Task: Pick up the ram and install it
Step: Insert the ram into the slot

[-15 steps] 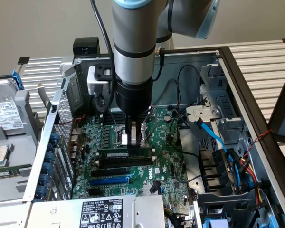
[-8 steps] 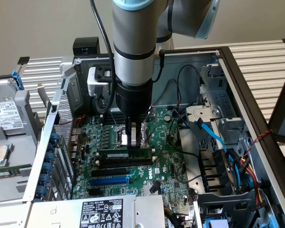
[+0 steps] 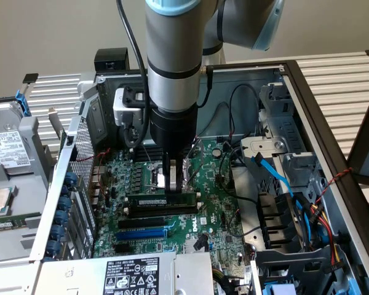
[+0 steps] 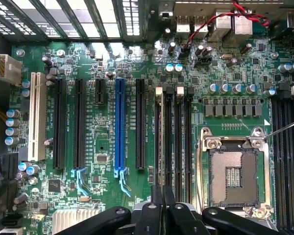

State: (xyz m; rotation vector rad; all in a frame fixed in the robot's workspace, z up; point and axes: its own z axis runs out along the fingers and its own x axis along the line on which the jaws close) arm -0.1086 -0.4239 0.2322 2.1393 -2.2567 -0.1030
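PSU label (image 3: 138, 273) print too small to read.

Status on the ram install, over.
End effector shut, fingertips at top edge of ram. Ram upright on motherboard; grip unconfirmed. Blue cable off to the exterior view's right, apart.
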